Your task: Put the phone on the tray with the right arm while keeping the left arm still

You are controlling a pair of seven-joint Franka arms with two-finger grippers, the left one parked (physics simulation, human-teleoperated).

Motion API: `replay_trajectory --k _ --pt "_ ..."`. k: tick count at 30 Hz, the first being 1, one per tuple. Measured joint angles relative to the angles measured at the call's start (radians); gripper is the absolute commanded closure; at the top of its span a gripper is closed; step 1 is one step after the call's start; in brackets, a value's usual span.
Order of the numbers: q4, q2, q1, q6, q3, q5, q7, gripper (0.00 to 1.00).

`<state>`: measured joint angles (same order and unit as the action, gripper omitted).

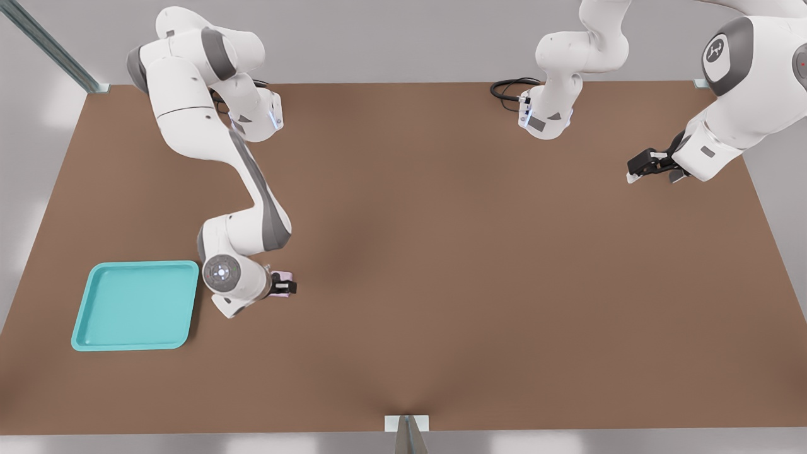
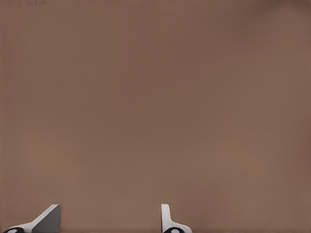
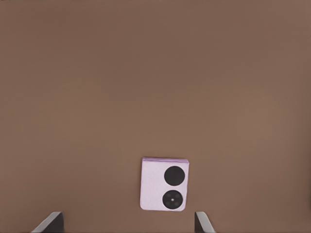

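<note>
Phone [image 3: 164,184] lies on the tabletop [image 1: 441,265] between the gripper's [image 1: 285,285] wide-open fingers, ungrasped; next, descend and close.

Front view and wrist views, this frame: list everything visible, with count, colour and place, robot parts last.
phone: one, pale pink with two black round lenses, flat on the table between the spread fingertips in the right wrist view; mostly hidden under the gripper in the front view.
tray: one, turquoise, nothing on it, on the table at the front view's left, beside the right arm's wrist.
table: one, brown, fills the scene.
cable: one, black, coiled at the table's far edge.
right arm: one, white with grey bands, reaching down beside the tray.
gripper: one, black, jaws open, low over the phone.
left arm: one, white, at the front view's right.
</note>
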<state>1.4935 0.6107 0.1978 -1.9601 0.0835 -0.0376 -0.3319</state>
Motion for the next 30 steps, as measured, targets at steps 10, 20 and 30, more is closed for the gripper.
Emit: replay_trajectory --k 10,20,30 --pt "0.311 -0.013 -0.031 -0.33 -0.019 0.002 -0.056 0.0" --pt "0.342 0.028 -0.035 -0.489 -0.019 0.001 -0.036 0.0" --pt "0.404 0.019 -0.033 -0.56 -0.006 -0.052 -0.022 0.0"
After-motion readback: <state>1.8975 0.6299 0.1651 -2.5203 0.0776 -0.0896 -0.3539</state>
